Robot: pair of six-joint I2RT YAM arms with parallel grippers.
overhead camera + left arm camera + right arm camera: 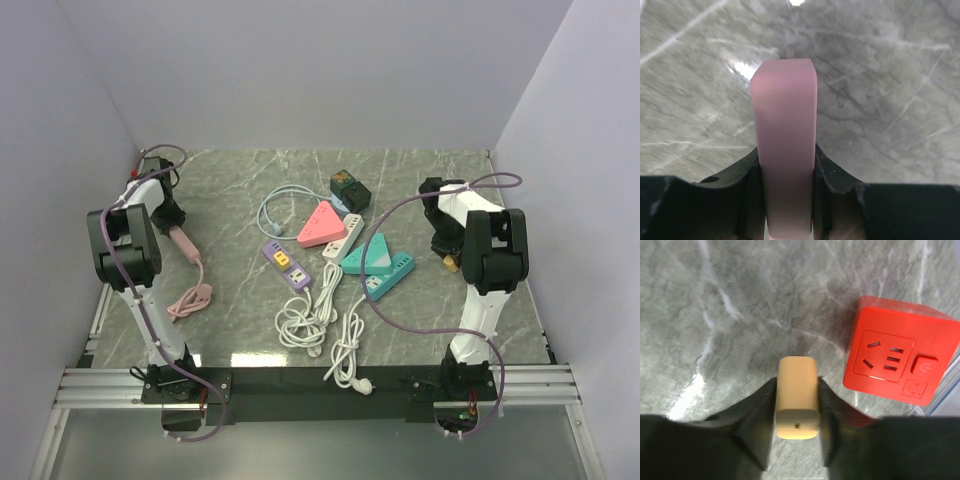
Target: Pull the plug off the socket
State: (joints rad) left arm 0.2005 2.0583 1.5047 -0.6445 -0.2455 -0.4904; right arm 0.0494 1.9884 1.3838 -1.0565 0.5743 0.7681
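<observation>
My right gripper is opening around a tan plug block, its jaws on both sides. A red cube socket lies on the marble to the plug's right, apart from it, its holes empty. In the top view the right gripper is at the table's right side with the tan plug just showing; the red socket is hidden there. My left gripper is shut on a pink power strip. In the top view the left gripper is at the far left, and the strip trails a pink cord.
In the middle lie a pink triangular socket, a teal triangular socket, a purple strip, a white strip, a dark adapter, coiled white cords and a light blue cable. Walls stand on three sides.
</observation>
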